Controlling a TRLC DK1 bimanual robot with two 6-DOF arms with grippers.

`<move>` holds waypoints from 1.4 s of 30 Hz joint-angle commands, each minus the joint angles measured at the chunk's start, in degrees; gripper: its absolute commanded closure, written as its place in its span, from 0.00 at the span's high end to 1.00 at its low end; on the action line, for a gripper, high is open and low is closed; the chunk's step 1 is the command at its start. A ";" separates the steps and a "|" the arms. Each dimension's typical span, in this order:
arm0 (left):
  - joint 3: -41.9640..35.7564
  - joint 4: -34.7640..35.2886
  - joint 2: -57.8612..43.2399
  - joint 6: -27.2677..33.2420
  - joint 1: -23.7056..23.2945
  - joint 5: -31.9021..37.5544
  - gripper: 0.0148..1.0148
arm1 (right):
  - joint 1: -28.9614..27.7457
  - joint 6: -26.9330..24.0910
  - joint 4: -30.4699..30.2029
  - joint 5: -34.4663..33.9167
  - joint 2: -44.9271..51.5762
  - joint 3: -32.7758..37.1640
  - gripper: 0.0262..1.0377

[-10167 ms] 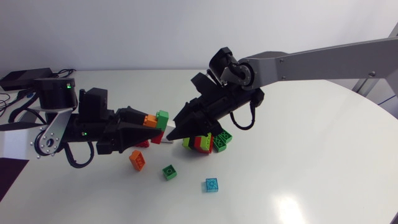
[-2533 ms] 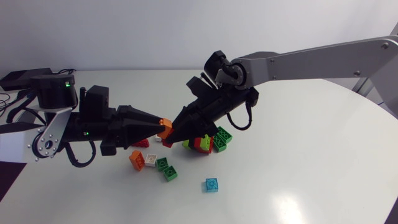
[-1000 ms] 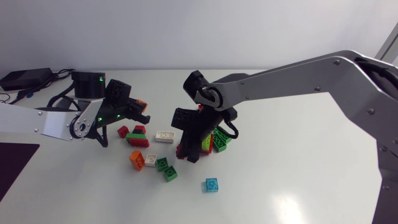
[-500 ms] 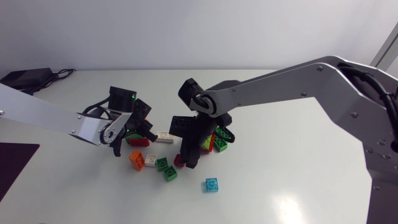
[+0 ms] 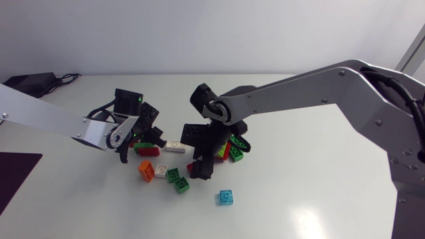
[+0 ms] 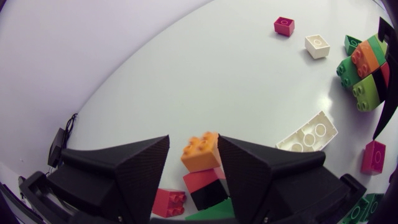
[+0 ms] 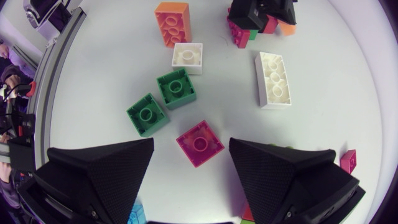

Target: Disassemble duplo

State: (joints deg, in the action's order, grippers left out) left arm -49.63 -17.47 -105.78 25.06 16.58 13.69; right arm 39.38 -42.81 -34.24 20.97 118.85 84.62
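While your left arm comes in from the left edge of the head view, the left gripper (image 6: 193, 140) is down at the table (image 5: 319, 186), left of centre, with its fingers spread. In the left wrist view a small stack (image 6: 205, 186) stands between them: an orange top brick (image 6: 202, 151) on a red brick (image 6: 201, 180), with darker pieces under that. The orange top brick sits close to one finger and leaves a clear gap to the other, so nothing is pinched. The long white brick (image 6: 308, 132) lies on the table just beside that nearer finger.

Your right arm crosses from the right edge to the middle of the head view. There the right gripper (image 7: 191, 142) points down at the table, its fingers also wide apart. A magenta brick (image 7: 199, 142) lies flat between the fingertips, apart from both. Ahead of it you see a green brick (image 7: 148, 114) and a second green brick (image 7: 176, 88), corner to corner. Next come a small white brick (image 7: 188, 54) and, furthest ahead, a loose orange brick (image 7: 173, 23).

In the head view a blue brick (image 5: 226, 197) lies alone at lower centre. A heap of green, red and lime bricks (image 5: 232, 149) sits at centre, just right of the right gripper.
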 commanded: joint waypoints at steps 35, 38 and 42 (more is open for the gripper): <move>-8.47 18.09 -4.26 -10.47 -4.27 -6.13 0.75 | 0.09 0.80 0.14 -0.32 1.91 -1.30 0.90; -9.17 19.32 -5.14 -10.73 -4.71 -7.10 0.75 | 0.09 0.88 0.14 -0.32 1.91 -1.39 0.90; -9.35 20.02 -5.93 -11.00 -5.06 -7.80 0.75 | 0.09 0.88 0.14 -0.32 2.00 -1.39 0.90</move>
State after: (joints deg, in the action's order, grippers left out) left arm -57.45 1.74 -110.15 15.29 11.97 6.44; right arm 39.38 -42.81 -34.24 20.97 118.85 84.62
